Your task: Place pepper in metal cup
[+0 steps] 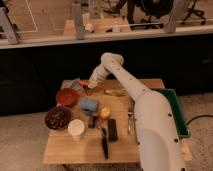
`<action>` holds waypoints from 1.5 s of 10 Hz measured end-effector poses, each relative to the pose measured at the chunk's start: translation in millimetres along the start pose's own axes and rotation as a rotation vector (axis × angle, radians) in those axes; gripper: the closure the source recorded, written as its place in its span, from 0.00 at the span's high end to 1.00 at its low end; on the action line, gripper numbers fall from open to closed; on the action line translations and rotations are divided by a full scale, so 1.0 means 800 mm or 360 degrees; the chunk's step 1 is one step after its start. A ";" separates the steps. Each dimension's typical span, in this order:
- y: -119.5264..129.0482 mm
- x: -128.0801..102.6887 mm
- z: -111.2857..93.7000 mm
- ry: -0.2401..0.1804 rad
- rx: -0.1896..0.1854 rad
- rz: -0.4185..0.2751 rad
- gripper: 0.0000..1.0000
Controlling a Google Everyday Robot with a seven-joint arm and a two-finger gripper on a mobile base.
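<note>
The arm reaches from the lower right over the wooden table (150, 87), and my gripper (89, 86) hangs low over the back left corner. A small red-orange pepper (83, 83) shows right at the gripper's tip, beside a grey-blue item (75, 84). I cannot tell whether the pepper is held or lies on the table. A small dark thing that may be the metal cup (93, 121) stands between the white cup and the orange fruit, well in front of the gripper.
A red bowl (66, 96), a dark bowl (57, 118) and a white cup (76, 128) stand at the left. A blue item (89, 105), an orange fruit (105, 113), a pale yellow item (115, 92), black tools (112, 129) and a fork (129, 122) lie mid-table. A green bin (179, 112) stands at the right.
</note>
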 end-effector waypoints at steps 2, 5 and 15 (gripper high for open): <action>-0.001 -0.001 0.004 0.0019 0.0003 0.0003 0.53; 0.000 -0.004 0.007 0.0039 0.0019 -0.0010 0.79; 0.001 0.034 -0.027 0.0018 0.0040 0.0042 0.80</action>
